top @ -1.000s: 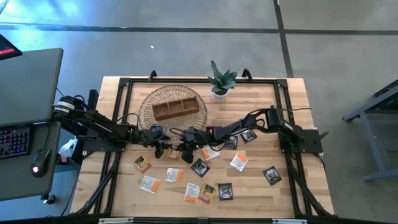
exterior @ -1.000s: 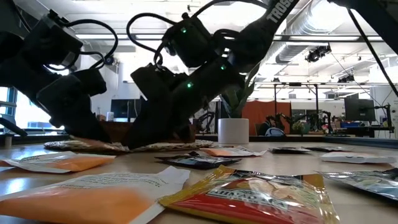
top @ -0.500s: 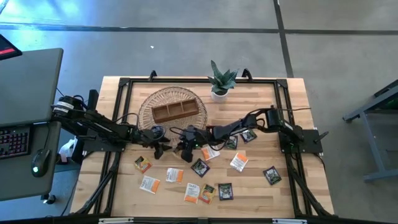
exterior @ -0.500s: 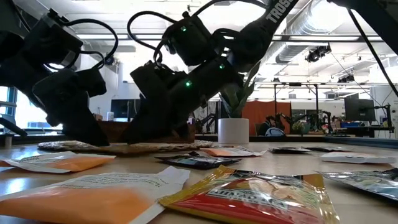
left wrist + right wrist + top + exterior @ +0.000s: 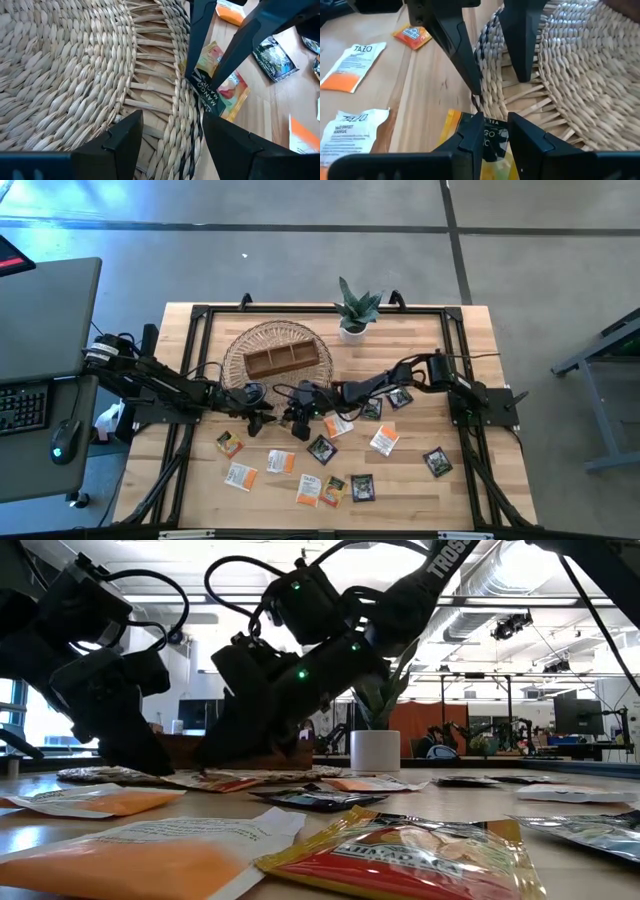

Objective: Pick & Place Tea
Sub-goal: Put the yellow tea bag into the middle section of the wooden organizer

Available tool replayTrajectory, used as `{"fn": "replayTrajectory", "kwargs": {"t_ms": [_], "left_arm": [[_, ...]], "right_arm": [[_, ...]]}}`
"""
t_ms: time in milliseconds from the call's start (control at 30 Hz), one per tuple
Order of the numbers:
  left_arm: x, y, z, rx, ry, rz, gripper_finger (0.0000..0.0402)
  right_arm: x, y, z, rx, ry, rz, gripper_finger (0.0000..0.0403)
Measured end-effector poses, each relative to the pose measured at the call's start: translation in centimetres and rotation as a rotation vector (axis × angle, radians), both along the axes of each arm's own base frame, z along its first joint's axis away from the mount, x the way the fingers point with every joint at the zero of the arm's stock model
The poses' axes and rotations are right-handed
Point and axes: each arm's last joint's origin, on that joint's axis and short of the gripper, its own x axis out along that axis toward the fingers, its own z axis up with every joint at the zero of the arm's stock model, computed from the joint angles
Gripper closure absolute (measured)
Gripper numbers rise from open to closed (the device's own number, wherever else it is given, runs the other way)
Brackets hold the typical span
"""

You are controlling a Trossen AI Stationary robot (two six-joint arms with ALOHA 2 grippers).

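Note:
My right gripper (image 5: 297, 423) (image 5: 493, 120) is partly open around a yellow-and-red tea sachet (image 5: 227, 92) at the near rim of a round wicker mat (image 5: 248, 340). My left gripper (image 5: 262, 418) (image 5: 172, 120) is open just to the left of it. Its fingers (image 5: 465, 55) stand astride the mat's rim (image 5: 492, 75); whether they touch it, I cannot tell. Several other sachets, orange-and-white (image 5: 240, 476) and dark (image 5: 322, 448), lie flat on the table nearer the front. My right gripper has the sachet's dark printed end (image 5: 206, 96) between its two fingers (image 5: 197, 45). The fingers slant down from above and from the table's right. That end lies at the mat's rim, and the rest of the sachet lies on the wood.
A brown wooden divided tray (image 5: 288, 355) sits on the wicker mat. A small potted plant (image 5: 355, 312) stands at the far edge. More sachets (image 5: 384, 440) (image 5: 437, 461) lie under and in front of the right arm. A desk with a keyboard stands left of the table.
In the low view the yellow-and-red sachet now lies flat on the table under my right gripper, where only the mat's edge showed half a second ago. Both arms have hardly moved.

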Motion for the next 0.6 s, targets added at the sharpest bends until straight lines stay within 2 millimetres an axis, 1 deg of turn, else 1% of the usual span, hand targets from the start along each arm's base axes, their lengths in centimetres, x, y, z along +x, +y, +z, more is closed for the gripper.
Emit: {"fn": "replayTrajectory", "kwargs": {"t_ms": [200,267,367,433,500,600], "left_arm": [[0.0,0.0,0.0,0.002,0.000,0.001,0.0193],[0.0,0.0,0.0,0.002,-0.001,0.001,0.0193],[0.0,0.0,0.0,0.002,-0.008,0.003,0.0193],[0.1,0.0,0.1,0.000,-0.018,0.003,0.0193],[0.1,0.0,0.2,-0.001,-0.024,0.003,0.0193],[0.1,0.0,0.2,-0.002,-0.031,0.003,0.0193]], "right_arm": [[0.1,-0.2,0.2,-0.050,-0.019,0.027,0.0320],[0.0,-0.4,0.7,-0.066,-0.033,0.033,0.0320],[-0.1,-0.7,2.4,-0.091,-0.064,0.040,0.0320],[-0.2,-0.8,3.0,-0.124,-0.058,0.045,0.0320],[-0.4,-0.8,2.7,-0.147,-0.021,0.055,0.0320],[-0.6,-0.8,1.7,-0.159,0.031,0.063,0.0320]]}}
